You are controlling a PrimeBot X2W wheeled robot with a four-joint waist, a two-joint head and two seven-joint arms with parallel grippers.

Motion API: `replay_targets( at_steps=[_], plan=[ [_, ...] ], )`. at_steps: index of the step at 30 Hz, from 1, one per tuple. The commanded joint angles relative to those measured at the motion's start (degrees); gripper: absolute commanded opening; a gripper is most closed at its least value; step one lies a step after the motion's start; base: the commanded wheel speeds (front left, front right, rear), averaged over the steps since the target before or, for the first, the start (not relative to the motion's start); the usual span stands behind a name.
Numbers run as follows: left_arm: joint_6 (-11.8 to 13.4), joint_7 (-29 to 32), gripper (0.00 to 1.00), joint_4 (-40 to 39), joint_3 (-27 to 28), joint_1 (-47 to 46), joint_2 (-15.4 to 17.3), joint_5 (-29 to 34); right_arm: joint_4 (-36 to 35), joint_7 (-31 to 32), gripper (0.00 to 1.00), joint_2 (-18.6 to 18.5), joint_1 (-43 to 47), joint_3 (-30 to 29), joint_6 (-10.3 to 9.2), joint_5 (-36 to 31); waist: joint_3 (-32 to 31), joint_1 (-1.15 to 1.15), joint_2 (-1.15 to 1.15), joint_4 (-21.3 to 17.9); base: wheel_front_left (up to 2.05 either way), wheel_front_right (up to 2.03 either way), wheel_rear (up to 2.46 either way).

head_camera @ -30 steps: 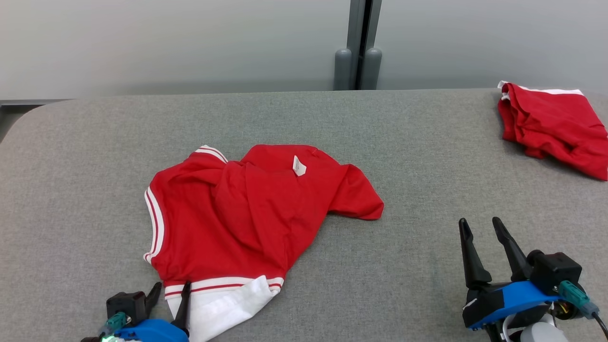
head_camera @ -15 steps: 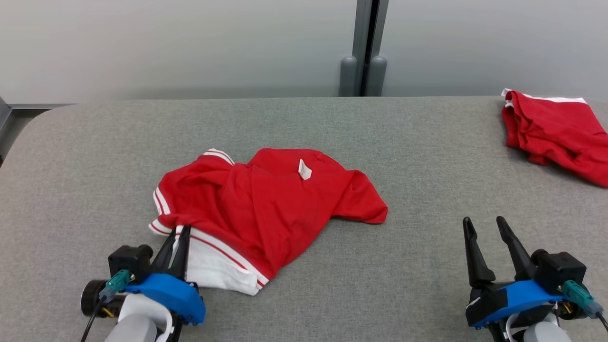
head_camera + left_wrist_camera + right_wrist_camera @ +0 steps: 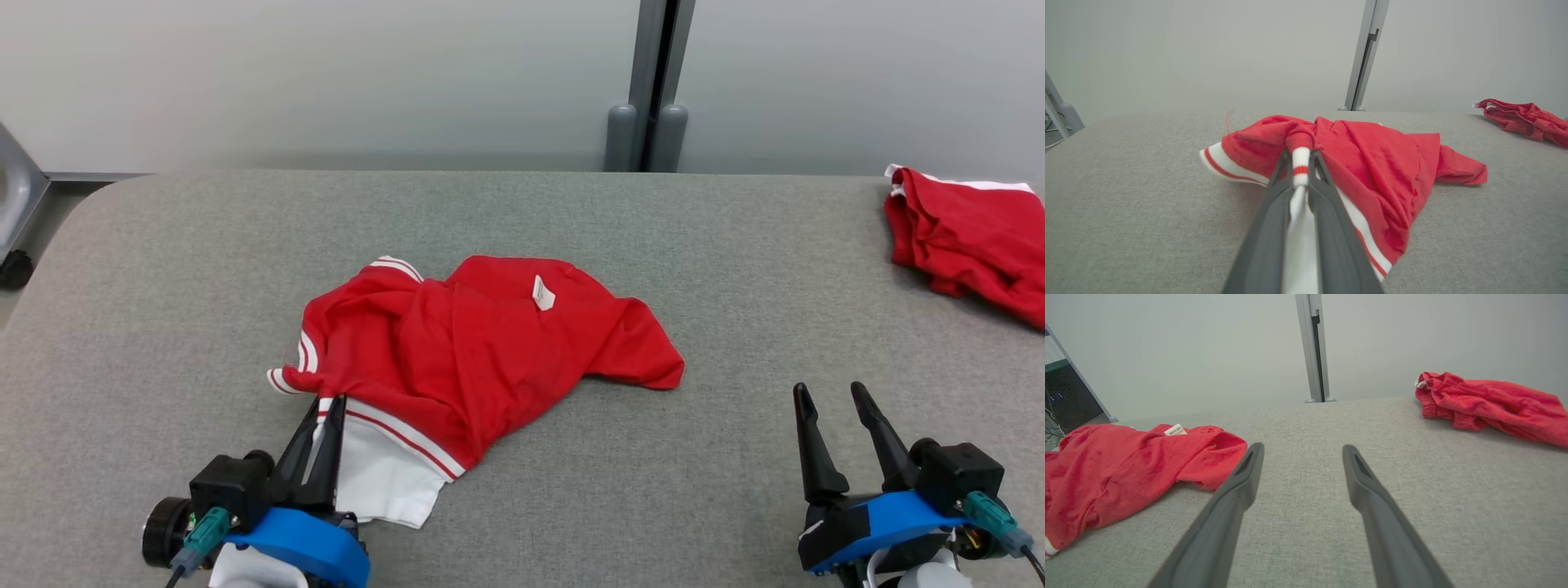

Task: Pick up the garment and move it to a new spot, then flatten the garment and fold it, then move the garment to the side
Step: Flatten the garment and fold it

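Note:
The garment [image 3: 482, 343] is a red shirt with white, red-striped trim, crumpled near the middle of the grey table [image 3: 571, 212]. My left gripper [image 3: 325, 406] is shut on its white striped hem at the lower left. In the left wrist view the hem [image 3: 1300, 163] is pinched between the two dark fingers, and the cloth [image 3: 1372, 155] bunches up beyond them. My right gripper [image 3: 829, 392] stands open at the lower right, nothing between its fingers, clear of the shirt. In the right wrist view the garment [image 3: 1126, 469] lies to the left of the open gripper [image 3: 1302, 449].
A second red garment [image 3: 971, 245] lies bunched at the table's far right edge, also in the right wrist view [image 3: 1486, 404]. A grey post [image 3: 653, 90] stands behind the table against a pale wall. A frame with a castor [image 3: 15, 269] sits off the left corner.
My left gripper has shut on the white hem and lifted it. The camera has shifted, so the whole scene sits further right. The right gripper stays open.

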Motion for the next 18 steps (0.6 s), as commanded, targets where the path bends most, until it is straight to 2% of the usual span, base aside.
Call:
replay_targets(
  at_steps=[1,10,18],
  plan=[
    [0.5,0.3,0.00,-0.8,0.1,0.5,0.8,-0.2,0.0,-0.2,1.00,-0.1,0.2,-0.2,0.01,0.0,0.1,0.00,0.00,0.3,0.00,0.00,0.00],
    [1.9,2.4,0.00,-4.3,0.9,1.4,2.3,-0.7,0.6,-0.2,1.00,-0.5,-0.6,1.0,0.01,0.2,-0.2,0.00,0.00,0.1,0.00,0.00,0.00],
    [2.8,1.1,0.00,0.2,3.7,-0.7,3.7,-2.0,0.8,-0.2,1.00,-1.3,-1.1,1.5,0.01,0.6,0.7,0.00,0.00,-2.1,0.00,0.00,0.00]
  ],
)
